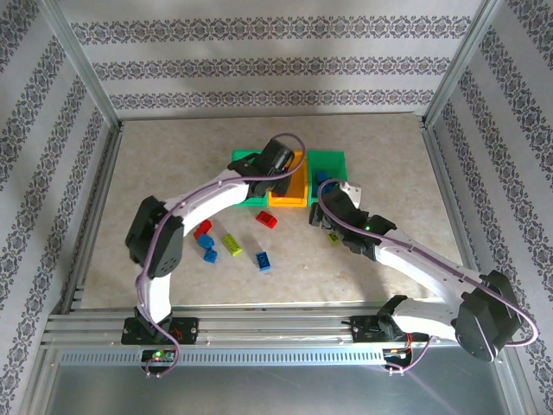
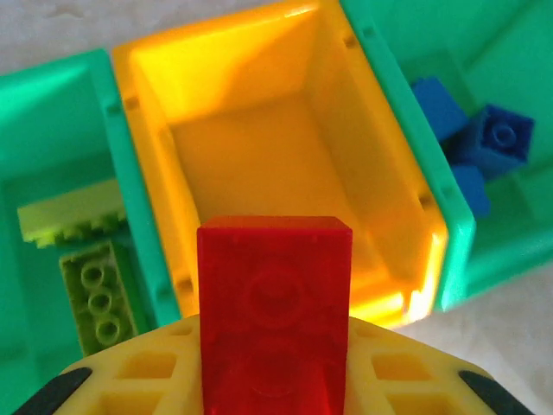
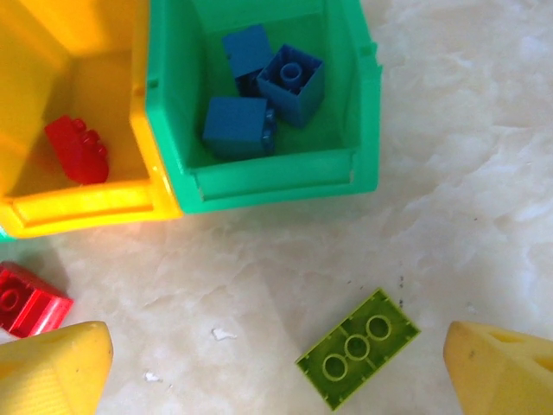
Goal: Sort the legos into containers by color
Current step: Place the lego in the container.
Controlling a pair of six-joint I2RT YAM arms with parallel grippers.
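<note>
Found the desk point(image 1: 173, 156) carrying a row of three joined bins near its middle: a left green bin point(image 1: 240, 159), an orange bin point(image 1: 288, 195) and a right green bin point(image 1: 328, 162). Traced the left arm up over that row, and the right arm to the bare desk just in front of the right green bin.

Saw the left fingers point(image 2: 275, 354) clamped on a red brick point(image 2: 275, 277). Held it broad face to the wrist camera, long axis pointing straight away from the fingers, above the near end of the orange bin's open well. Judged the drop ready: needed only a release, with green walls well off to either side.

Saw the right fingers point(image 3: 276, 380) spread wide and empty, hanging over a yellow-green brick point(image 3: 357, 347) flat on the desk. Placed that brick between the two tips, nearer the right-hand one in the wrist view, apparently hollow side up. Read its long axis as diagonal to the line between the tips, so judged a wrist turn wise before closing. Noted its home, the left green bin, at the far end of the row from this arm.

Counted blue bricks point(image 3: 259, 95) in the right green bin, a second red brick point(image 3: 78, 149) in the orange bin, and sorted yellow-green bricks point(image 2: 91, 290) in the left green bin. Spotted a loose red brick point(image 1: 267, 219) just before the orange bin, and a scatter of bricks point(image 1: 210, 246) further left, nearer the left arm.
</note>
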